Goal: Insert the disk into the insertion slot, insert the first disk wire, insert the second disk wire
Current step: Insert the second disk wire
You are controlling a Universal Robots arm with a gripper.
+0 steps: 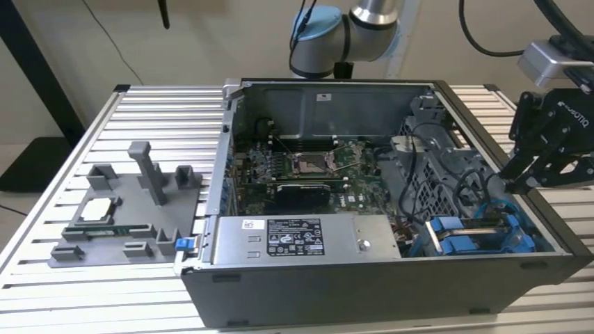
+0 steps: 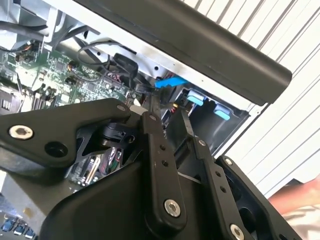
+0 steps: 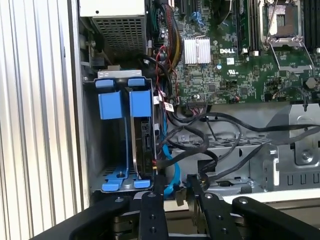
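Note:
The disk stands on edge inside the insertion slot, framed by its blue carrier; in the exterior view the slot is at the case's near right corner. My gripper hovers just above the bay by the case's right wall. Its fingers are open above a blue wire, whose black connector shows at the fingertips in the second wire view. Loose black wires lie beside the bay.
The open computer case lies on a slatted table. Inside are the motherboard and a grey power-supply box. A grey fixture with small parts sits on the exterior view's left.

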